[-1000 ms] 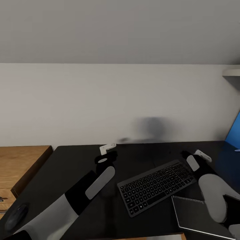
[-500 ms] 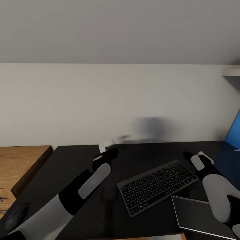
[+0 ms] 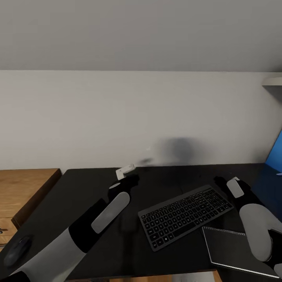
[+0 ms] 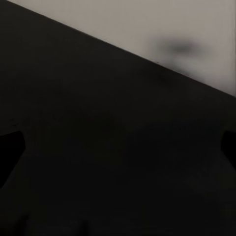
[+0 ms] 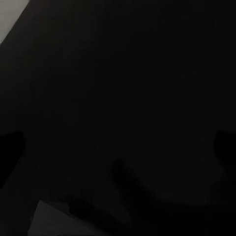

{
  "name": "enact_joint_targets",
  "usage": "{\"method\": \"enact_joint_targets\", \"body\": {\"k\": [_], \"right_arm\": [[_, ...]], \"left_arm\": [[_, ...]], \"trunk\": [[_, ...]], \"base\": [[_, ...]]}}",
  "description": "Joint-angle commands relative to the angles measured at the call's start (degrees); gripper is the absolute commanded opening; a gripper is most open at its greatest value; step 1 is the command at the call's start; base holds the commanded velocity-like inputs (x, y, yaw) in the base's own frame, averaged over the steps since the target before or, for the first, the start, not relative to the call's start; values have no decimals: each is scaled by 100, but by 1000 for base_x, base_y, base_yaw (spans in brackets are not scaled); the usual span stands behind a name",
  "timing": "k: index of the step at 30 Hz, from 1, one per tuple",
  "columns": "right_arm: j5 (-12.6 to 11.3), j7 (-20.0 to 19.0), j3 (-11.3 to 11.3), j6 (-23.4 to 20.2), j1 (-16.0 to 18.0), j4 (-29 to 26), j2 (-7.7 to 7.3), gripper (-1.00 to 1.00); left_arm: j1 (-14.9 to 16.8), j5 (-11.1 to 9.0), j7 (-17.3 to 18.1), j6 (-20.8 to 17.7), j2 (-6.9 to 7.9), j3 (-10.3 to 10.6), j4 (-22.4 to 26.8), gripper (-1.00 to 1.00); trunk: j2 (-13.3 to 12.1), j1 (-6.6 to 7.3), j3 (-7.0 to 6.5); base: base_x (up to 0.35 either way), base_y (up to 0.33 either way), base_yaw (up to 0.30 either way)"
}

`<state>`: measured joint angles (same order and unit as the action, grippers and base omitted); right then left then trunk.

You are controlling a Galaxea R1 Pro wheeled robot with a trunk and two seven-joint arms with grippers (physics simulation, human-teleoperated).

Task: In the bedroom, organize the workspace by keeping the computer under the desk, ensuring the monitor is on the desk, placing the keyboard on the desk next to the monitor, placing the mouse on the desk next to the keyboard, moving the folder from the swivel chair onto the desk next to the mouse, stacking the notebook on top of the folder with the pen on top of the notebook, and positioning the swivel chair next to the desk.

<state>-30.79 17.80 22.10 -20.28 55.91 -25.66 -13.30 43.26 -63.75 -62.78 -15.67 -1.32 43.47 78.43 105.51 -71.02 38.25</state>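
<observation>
A black keyboard (image 3: 184, 217) lies at an angle in the middle of the black desk (image 3: 90, 188). A dark spiral notebook (image 3: 239, 250) rests at the desk's front right, beside the keyboard. By the desk's left edge sits a dark mouse (image 3: 17, 248). The monitor's blue screen (image 3: 276, 154) shows at the right border. My left gripper (image 3: 127, 172) hovers over bare desk behind the keyboard's left end, and the left wrist view shows it open (image 4: 118, 150) and empty. My right gripper (image 3: 228, 181) is behind the keyboard's right end, open (image 5: 118, 147) above dark desktop.
A wooden cabinet (image 3: 23, 188) adjoins the desk on the left. A plain white wall (image 3: 141, 117) runs right behind the desk. A white shelf corner (image 3: 274, 82) juts in at the upper right.
The camera has tilted slightly, shifting the whole picture. My left forearm has edged left and toward the wall, and my right gripper has moved a little to the right.
</observation>
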Motion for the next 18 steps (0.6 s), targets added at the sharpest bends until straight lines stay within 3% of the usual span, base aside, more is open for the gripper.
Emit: {"method": "enact_joint_targets", "body": {"k": [1,9,18], "right_arm": [[-145,39,11,-24,-1,246,-10,100],[-414,46,6,-43,-4,254,-90,100],[-452,46,11,-46,-1,262,-100,100]], "left_arm": [[7,-5,-33,-50,0,3,5,100],[7,-11,-33,-50,0,4,5,100],[7,-14,-33,-50,0,3,5,100]], "trunk": [[43,-23,26],[84,-45,44],[84,-45,44]], "base": [[0,0,0],[0,0,0],[0,0,0]]}}
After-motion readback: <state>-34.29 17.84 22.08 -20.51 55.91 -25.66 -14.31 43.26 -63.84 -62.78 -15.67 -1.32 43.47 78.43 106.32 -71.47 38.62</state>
